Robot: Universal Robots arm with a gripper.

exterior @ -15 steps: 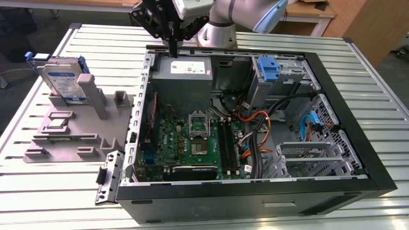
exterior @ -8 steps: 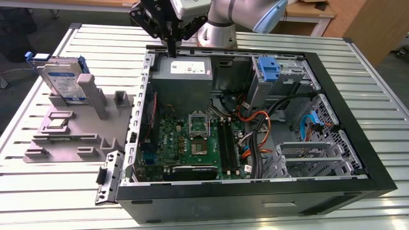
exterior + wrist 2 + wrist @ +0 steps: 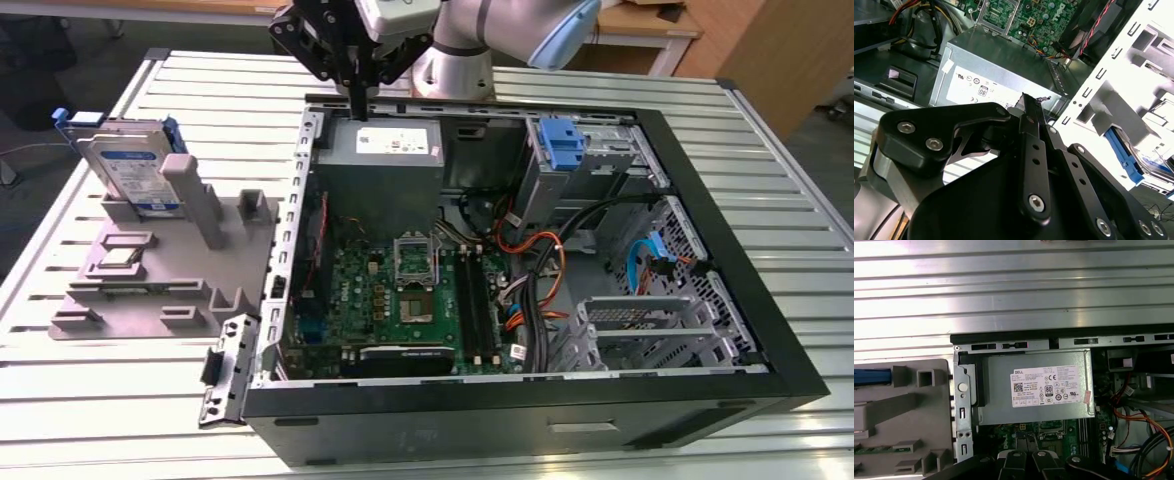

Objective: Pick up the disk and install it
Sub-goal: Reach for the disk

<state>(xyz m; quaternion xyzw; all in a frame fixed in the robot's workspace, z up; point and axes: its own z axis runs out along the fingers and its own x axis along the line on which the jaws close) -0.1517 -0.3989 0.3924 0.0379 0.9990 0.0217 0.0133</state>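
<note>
currently disk (image 3: 131, 168) upright in grey holder (image 3: 147, 300), gripper (image 3: 358, 112) closed, empty, over psu (image 3: 387, 146) in case (image 3: 534, 410).

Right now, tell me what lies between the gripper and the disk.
In the exterior view: the computer case's wall and bare slatted table separate the gripper from the disk.

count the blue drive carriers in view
2. One frames the disk on the grey stand, exterior view's left; one bare bracket sits inside the computer case. More may be hidden.
</note>
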